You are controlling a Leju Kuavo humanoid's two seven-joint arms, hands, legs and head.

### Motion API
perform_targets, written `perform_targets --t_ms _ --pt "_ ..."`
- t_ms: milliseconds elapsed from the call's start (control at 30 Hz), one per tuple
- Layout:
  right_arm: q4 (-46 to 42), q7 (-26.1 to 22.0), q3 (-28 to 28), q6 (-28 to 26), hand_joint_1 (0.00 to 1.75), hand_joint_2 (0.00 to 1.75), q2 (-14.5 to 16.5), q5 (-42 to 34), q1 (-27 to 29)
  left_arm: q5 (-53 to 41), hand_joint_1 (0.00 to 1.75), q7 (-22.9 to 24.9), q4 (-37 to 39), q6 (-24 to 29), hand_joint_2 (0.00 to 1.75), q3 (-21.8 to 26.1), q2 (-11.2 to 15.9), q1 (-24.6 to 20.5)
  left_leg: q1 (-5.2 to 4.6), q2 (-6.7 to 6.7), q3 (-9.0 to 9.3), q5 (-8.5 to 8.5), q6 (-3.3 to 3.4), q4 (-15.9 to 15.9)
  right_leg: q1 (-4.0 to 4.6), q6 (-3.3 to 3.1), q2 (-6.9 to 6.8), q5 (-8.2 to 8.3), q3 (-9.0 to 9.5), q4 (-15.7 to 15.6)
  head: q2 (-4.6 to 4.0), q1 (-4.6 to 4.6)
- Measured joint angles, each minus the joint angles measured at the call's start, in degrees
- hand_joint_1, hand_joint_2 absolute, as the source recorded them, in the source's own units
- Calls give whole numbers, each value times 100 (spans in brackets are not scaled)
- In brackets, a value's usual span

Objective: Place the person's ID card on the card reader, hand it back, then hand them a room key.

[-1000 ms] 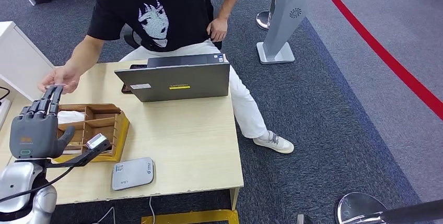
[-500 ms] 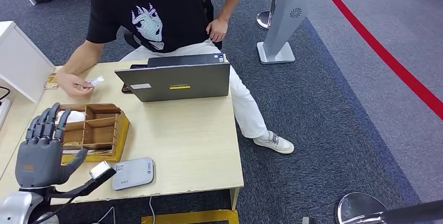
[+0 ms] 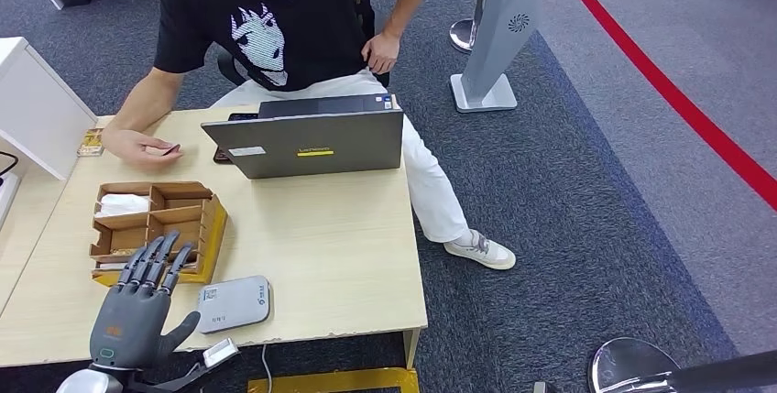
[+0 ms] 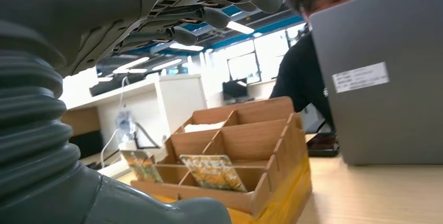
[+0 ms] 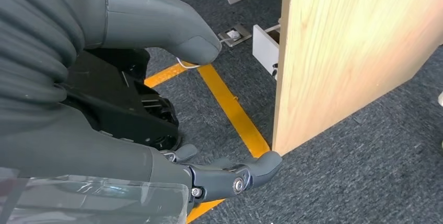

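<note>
Now my left hand (image 3: 137, 306) has pulled back to the near left edge of the pale wooden table (image 3: 339, 246), well short of where it reached a second ago; its dark fingers (image 3: 158, 258) are spread apart with nothing in them, tips over the near rim of the brown wooden compartment box (image 3: 188, 214). Since that earlier moment the small pale card (image 3: 170, 149) has passed to the person's hand (image 3: 137, 146), which holds it low over the far left corner. From the left wrist I see patterned cards (image 4: 213, 171) standing in the box's near cells. A flat grey rounded card reader (image 3: 233, 304) lies at the near edge, beside my hand. My right hand (image 5: 156, 130) hangs below the table edge over grey carpet, fingers apart, holding nothing.
</note>
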Motion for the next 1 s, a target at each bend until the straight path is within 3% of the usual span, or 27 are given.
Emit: perform_targets --t_ms 467,1000 --pt "0 80 -10 72 0 175 0 342 -25 47 0 -120 1831 292 175 703 84 -779 2 -2 0 4 -2 -1 1 -1 -3 1 2 2 0 0" --pt "0 92 -10 70 0 175 0 366 -34 85 0 -121 2249 290 175 1002 82 -1000 0 -2 -1 2 -1 -1 0 0 -2 0 1 1 0 0"
